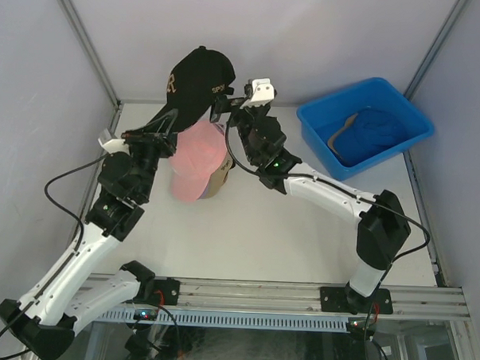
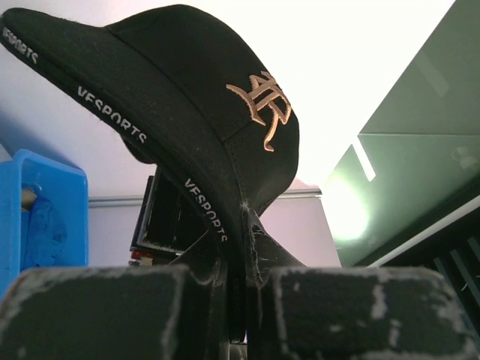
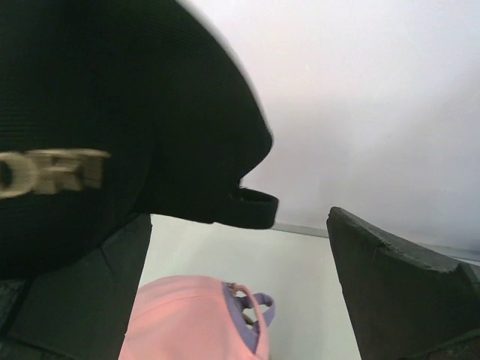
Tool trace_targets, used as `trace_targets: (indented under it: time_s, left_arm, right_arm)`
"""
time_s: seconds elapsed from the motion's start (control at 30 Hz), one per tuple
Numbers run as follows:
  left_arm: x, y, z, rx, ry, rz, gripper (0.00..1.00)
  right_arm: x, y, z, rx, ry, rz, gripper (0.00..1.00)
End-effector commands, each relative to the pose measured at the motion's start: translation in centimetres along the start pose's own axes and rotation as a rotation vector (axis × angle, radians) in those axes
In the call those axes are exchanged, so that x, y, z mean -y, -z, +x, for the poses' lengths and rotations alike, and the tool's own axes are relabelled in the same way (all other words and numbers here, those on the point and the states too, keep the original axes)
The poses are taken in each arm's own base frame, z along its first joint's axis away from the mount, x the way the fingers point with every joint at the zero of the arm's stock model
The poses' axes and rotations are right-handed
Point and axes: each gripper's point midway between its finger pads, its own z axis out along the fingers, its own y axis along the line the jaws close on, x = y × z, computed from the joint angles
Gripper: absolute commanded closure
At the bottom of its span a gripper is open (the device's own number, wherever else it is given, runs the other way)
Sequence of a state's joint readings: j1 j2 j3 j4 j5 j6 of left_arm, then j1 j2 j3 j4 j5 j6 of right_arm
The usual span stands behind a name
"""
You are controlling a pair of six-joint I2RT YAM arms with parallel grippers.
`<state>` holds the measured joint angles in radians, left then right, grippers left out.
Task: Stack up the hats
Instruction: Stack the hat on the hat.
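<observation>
A blue bin point(image 1: 318, 120) stands on the table point(image 1: 301, 230) well off to the right hand's point(image 3: 232, 247) outer side, with a blue hat point(image 1: 378, 130) lying in it. Straight below both hands sits a pile: a pink hat point(image 1: 199, 156) on top, with edges of a purple hat point(image 3: 253, 313) and a tan hat point(image 1: 218, 182) under it.

The black hat point(image 1: 198, 76) hangs above the pile. The left hand point(image 2: 240, 300) is clenched on its brim — the edge is pinched between the fingers point(image 2: 112, 315). The right hand's jaws are spread wide, the hat's back by one finger and clear of the other. The hat has a tan stitched logo on the crown and white "VESPORTS" lettering along the brim edge.
</observation>
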<state>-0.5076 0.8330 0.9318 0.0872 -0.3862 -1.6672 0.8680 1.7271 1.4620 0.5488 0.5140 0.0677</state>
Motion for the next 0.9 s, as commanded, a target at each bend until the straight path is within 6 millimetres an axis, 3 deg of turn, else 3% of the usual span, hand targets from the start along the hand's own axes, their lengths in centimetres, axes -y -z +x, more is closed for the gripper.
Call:
trace_targets:
  time_s: [0.0,0.17,0.4,0.6,0.87]
  left_arm:
    - [-0.8,1.6,-1.4,0.037,0.001,0.026,1.0]
    - [-3.0,2.5,-2.7,0.07,-0.022,0.031,1.0]
    - [-5.3,3.1,-3.9,0.113,-0.067,0.054,1.0]
    - [-5.8,3.6,-5.6,0.187,-0.12,0.123,1.0]
    - [-6.4,2.5,-6.4,0.192,-0.134,0.201,1.0]
  right_arm:
    - [2.5,-1.7,-3.1,0.081,-0.056,0.053,0.0]
    - [4.4,-2.8,-1.8,0.053,-0.105,0.071,0.0]
    - [4.2,-3.4,0.2,0.007,-0.157,0.022,0.0]
    - [4.3,-4.0,3.2,-0.056,-0.213,-0.026,0.0]
    - [4.1,-6.2,4.5,-0.095,-0.253,-0.076,0.0]
